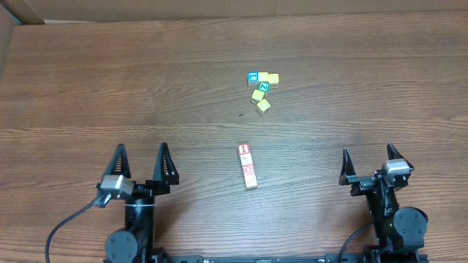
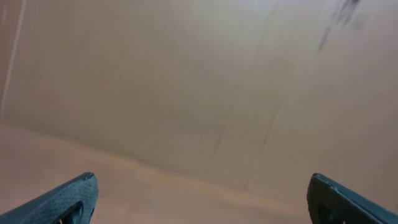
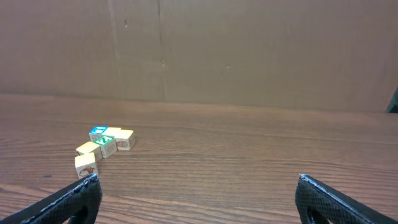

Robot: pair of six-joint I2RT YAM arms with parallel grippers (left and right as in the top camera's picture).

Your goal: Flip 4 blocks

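Wooden and tiny, the blocks (image 1: 247, 166) I have to flip lie as a short row of four, end to end and touching, on the tabletop (image 1: 110, 88) about midway between my two arms, nearer me than the loose cluster of yellow, blue and green cubes (image 1: 262, 88). I judge them light, stiff and hard-edged, not fragile, with smooth printed faces that could slip or twist out of a loose pinch. Because they touch, the end ones look easiest to take: pinch across two opposite side faces, low and square, so the cube turns over without nudging its neighbour. The jaws on my left arm (image 1: 135, 197) and my right arm (image 1: 387, 197) both stand spread wide, released, holding nothing, well apart from the row on either side
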